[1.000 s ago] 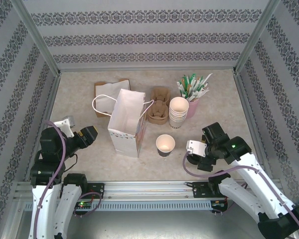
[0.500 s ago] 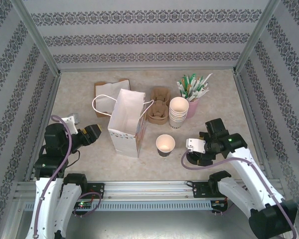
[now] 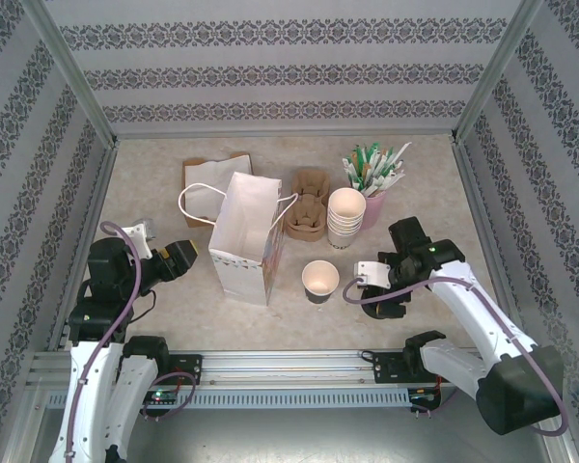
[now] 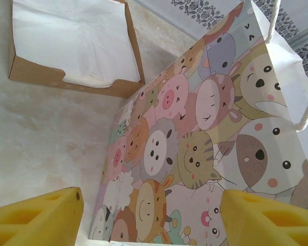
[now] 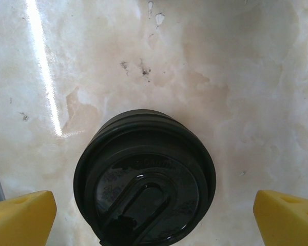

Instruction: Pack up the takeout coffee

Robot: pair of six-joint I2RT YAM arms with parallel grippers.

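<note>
Marbled beige tabletop (image 3: 434, 183). Back row, left to right: napkin box (image 3: 215, 177), brown cup carriers (image 3: 307, 204), cup stack (image 3: 345, 220) just beside pink cup of straws (image 3: 374, 210). Bag (image 3: 246, 239) stands upright just in front of the box. Open cup (image 3: 319, 280) sits front centre. Black lid (image 5: 143, 182) lies flat on bare surface.

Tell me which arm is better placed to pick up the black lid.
Right. The right hand, open, hangs directly above the black lid, one finger on each side. The left hand faces the paper bag across the table.
</note>
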